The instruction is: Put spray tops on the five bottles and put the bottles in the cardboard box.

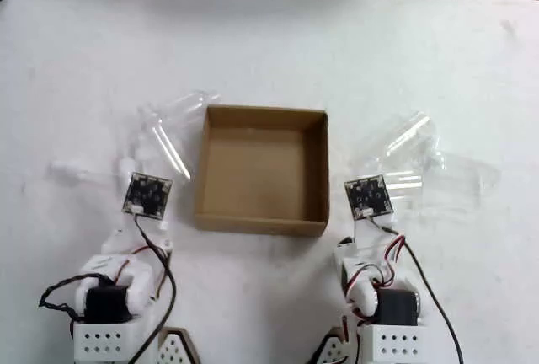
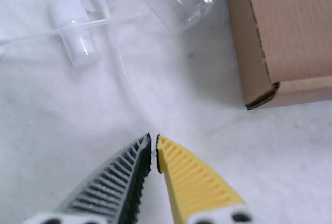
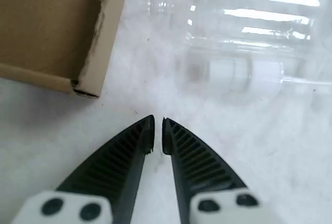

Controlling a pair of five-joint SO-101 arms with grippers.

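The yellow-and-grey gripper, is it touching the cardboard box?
Apart. In the left wrist view the left gripper sits over the table, and a clear strip of white surface separates its tips from the nearest corner of the cardboard box.

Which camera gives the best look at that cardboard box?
The high view: the whole cardboard box shows from above, open-topped with nothing inside. Each wrist view catches one corner of it and part of a side.
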